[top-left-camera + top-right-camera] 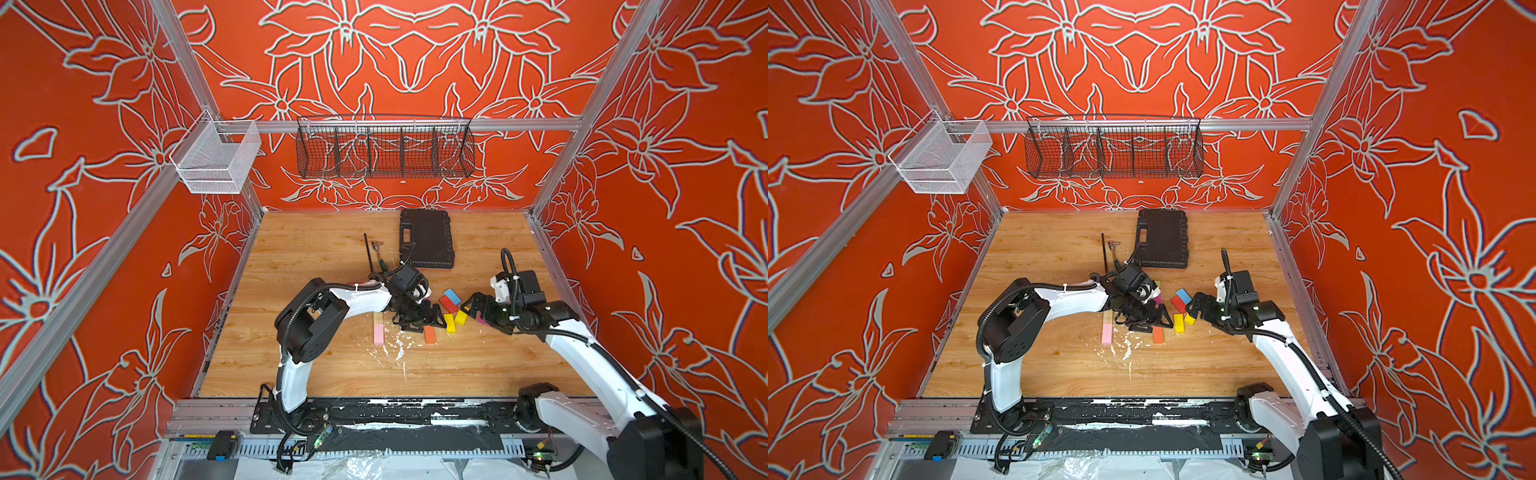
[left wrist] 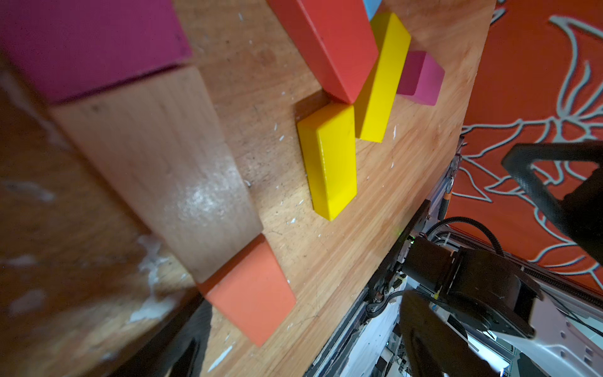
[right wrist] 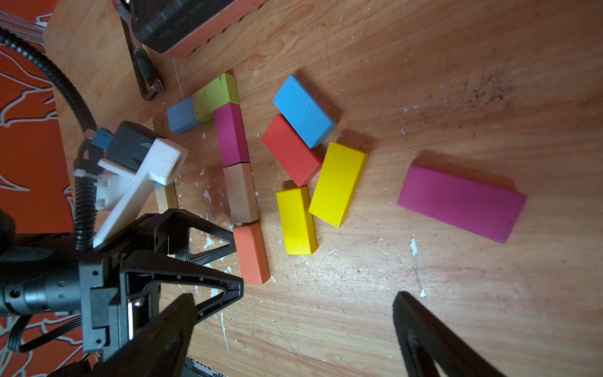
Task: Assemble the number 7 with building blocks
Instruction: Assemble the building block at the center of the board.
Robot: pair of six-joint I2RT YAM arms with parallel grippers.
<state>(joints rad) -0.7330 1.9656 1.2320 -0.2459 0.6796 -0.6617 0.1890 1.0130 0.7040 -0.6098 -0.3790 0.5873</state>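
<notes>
Likely light, stiff and smooth-painted, the small flat wooden building blocks (image 3: 337, 184) lie on the wooden tabletop (image 3: 456, 81) between the left gripper (image 3: 236, 266) and right gripper (image 3: 293, 306), both spread wide and empty; pinch one across its long edges.

nearest magenta block (image 2: 81, 42) blurred and cropped, light blue block (image 2: 372, 6) mostly cropped

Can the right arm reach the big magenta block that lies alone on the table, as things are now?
Probably yes. The right gripper is open and close to the magenta block, which lies flat with bare table around it. The nearest yellow block lies apart, and nothing stands between.
</notes>
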